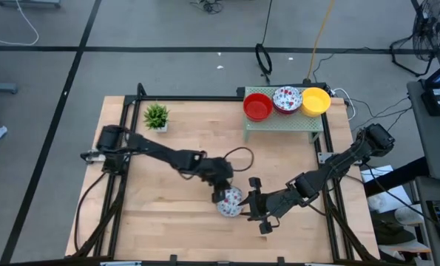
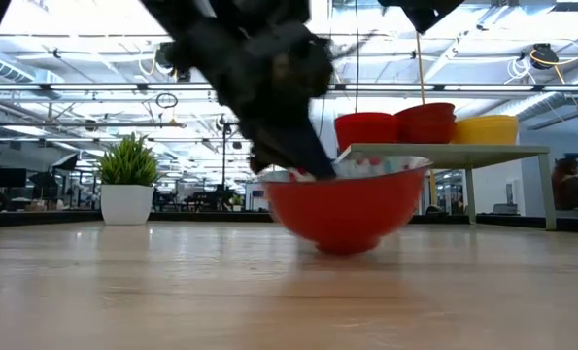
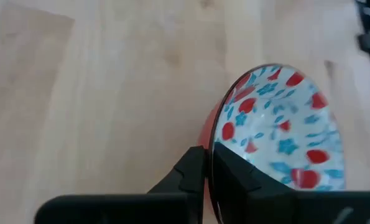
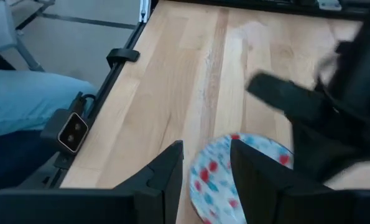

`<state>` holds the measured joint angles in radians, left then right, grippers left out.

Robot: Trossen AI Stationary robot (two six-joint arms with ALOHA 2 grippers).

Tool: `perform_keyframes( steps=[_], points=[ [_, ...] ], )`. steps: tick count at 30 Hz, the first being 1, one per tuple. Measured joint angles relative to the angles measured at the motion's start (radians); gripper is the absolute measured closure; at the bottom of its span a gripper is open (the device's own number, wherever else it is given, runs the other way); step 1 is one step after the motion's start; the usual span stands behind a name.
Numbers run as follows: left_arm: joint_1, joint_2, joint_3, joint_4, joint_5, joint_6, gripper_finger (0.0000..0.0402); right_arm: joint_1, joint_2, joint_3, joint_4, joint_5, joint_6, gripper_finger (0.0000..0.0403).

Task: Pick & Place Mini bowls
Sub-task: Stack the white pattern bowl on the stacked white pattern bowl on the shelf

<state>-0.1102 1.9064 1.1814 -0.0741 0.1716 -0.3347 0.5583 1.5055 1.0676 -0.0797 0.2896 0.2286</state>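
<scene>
A: Presently, item one: floral-speckled mini bowl (image 1: 230, 201), red outside, held just above the wooden table (image 1: 153, 222) near its front edge. How is it held?

B: Its rim is pinched by the left gripper (image 3: 211, 171), one finger inside, one outside; a thin wall is best taken that way.

A: Item two: right gripper (image 4: 204, 163)?

B: Jaws parted, hovering above the opposite rim of the same bowl without a visible clamp; a handover or steadying is judged likely.

A: Item three: destination?

B: A small green stand (image 1: 282, 122) at the table's rear, on which a red bowl (image 1: 257, 106), a second floral bowl (image 1: 286, 99) and a yellow bowl (image 1: 316, 101) are already lined up. The potted plant (image 1: 157, 116) is left apart
</scene>
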Motion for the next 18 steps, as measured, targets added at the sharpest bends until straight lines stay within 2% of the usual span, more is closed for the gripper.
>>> perform_keyframes(
  steps=[7,14,18],
  points=[
    [0.043,0.09,0.147,-0.133,0.02,0.02,0.0393,0.0,0.0,0.0,-0.007,-0.002,0.025,0.0282],
    [0.058,0.102,0.17,-0.142,0.014,0.02,0.0363,0.001,0.0,0.0,-0.007,-0.002,0.018,0.0282],
    [0.058,0.102,0.171,-0.142,0.013,0.019,0.0367,0.001,0.0,0.0,-0.007,-0.002,0.018,0.0282]
  ],
)
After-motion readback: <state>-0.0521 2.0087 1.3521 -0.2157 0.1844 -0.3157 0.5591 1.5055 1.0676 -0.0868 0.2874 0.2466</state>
